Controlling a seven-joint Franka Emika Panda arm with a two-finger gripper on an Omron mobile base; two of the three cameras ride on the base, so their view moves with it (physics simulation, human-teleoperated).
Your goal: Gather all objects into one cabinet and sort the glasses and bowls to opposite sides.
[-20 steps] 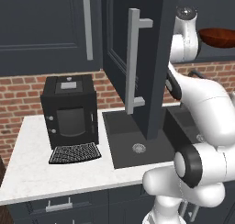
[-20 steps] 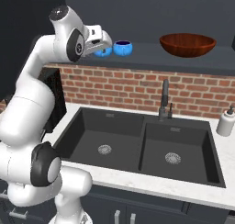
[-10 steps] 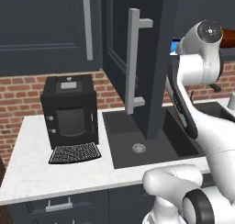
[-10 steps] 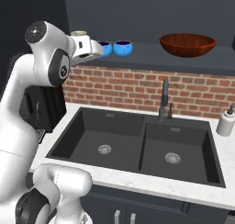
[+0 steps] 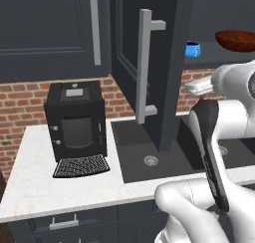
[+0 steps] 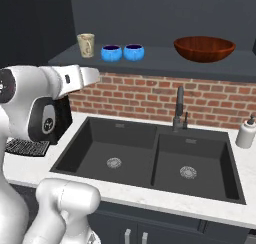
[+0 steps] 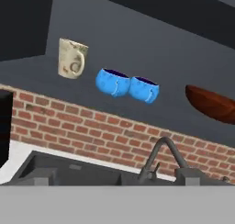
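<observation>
The cabinet stands open, its door (image 5: 167,62) with the long grey handle (image 5: 144,67) swung out. On its shelf (image 6: 160,64) a cream-beige mug (image 6: 86,45) stands at the left, with two blue cups (image 6: 111,52) (image 6: 134,51) side by side just right of it. The reddish-brown bowl (image 6: 204,48) sits apart at the right end. The hand view shows the same row: mug (image 7: 72,58), cups (image 7: 112,82) (image 7: 144,89), bowl (image 7: 211,103). My gripper (image 6: 93,74) hangs below and in front of the shelf's left end, open and holding nothing.
Under the shelf a double black sink (image 6: 150,155) with a dark faucet (image 6: 179,108) is set in the white counter (image 5: 30,187). A black coffee machine (image 5: 74,120) stands to the left. A soap dispenser (image 6: 246,133) is at the far right. The open door juts out over the sink.
The hand has drawn back from the left end of the shelf and dropped below it. The mug now stands in full view beside the cups. Cups and bowl have not moved.
</observation>
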